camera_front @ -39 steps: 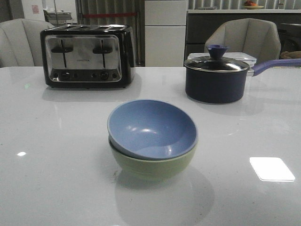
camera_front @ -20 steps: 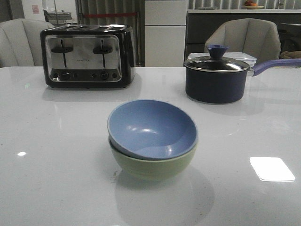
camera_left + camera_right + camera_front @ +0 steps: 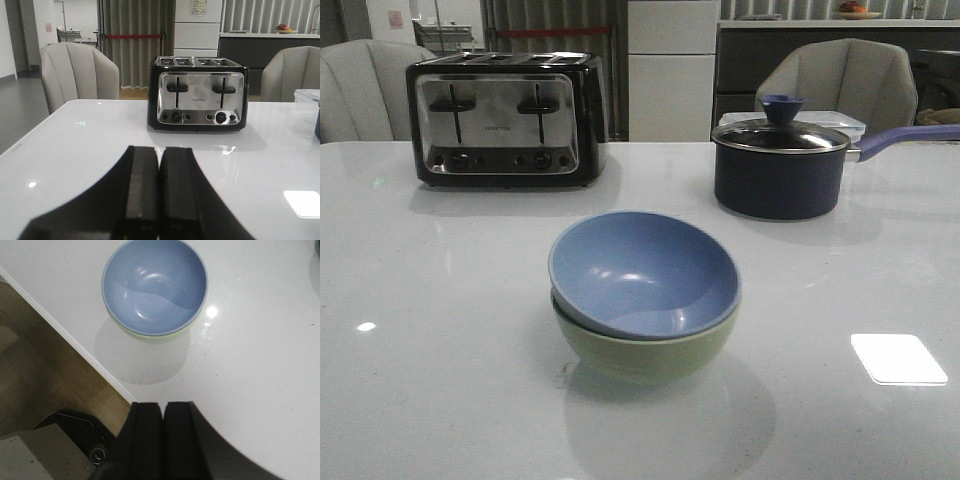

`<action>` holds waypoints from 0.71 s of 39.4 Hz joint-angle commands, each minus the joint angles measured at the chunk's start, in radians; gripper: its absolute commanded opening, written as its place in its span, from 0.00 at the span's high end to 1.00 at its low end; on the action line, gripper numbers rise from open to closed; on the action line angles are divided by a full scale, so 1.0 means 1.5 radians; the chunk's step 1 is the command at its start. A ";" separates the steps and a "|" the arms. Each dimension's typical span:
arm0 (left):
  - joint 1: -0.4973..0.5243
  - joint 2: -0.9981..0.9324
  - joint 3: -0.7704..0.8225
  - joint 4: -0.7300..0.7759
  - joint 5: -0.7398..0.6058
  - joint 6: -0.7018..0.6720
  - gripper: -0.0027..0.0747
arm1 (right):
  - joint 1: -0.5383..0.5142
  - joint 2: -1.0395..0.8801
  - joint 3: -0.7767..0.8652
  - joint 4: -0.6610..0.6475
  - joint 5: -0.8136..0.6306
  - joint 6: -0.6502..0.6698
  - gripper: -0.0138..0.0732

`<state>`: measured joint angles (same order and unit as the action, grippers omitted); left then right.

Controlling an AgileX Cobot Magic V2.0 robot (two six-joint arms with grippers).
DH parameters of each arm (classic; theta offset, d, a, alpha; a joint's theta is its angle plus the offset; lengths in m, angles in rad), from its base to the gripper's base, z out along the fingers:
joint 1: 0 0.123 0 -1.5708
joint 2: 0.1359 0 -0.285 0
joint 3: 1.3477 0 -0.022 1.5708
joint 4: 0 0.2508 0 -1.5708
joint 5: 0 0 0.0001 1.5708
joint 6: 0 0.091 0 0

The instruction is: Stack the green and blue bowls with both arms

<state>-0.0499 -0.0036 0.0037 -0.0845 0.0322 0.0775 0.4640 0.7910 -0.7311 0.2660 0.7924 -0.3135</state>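
The dusty blue bowl (image 3: 642,272) sits nested inside the pale green bowl (image 3: 645,350) at the middle of the white table, slightly tilted. In the right wrist view the blue bowl (image 3: 154,286) shows from above with a thin edge of the green bowl (image 3: 150,335) under it. My right gripper (image 3: 163,405) is shut and empty, apart from the bowls, over the table's edge. My left gripper (image 3: 158,150) is shut and empty, above the table and facing the toaster. Neither arm shows in the front view.
A black and chrome toaster (image 3: 505,120) stands at the back left, also in the left wrist view (image 3: 197,93). A dark navy lidded saucepan (image 3: 782,165) with a long handle stands at the back right. Chairs stand behind the table. The table edge (image 3: 65,337) and floor show in the right wrist view.
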 commanded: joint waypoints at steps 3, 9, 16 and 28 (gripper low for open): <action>-0.004 -0.013 0.003 0.001 -0.057 -0.006 0.85 | -0.005 -0.005 -0.019 0.004 -0.036 -0.002 0.78; -0.004 -0.013 0.003 0.001 -0.057 -0.006 0.85 | -0.035 -0.035 -0.001 -0.017 -0.074 -0.002 0.78; -0.004 -0.013 0.003 0.001 -0.057 -0.006 0.85 | -0.252 -0.252 0.155 -0.019 -0.268 -0.002 0.78; -0.004 -0.013 0.003 0.001 -0.057 -0.006 0.85 | -0.293 -0.444 0.364 -0.019 -0.453 -0.002 0.78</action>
<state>-0.0499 -0.0036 0.0037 -0.0821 0.0332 0.0775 0.0323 0.1599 -0.2186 0.2350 0.2746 -0.3135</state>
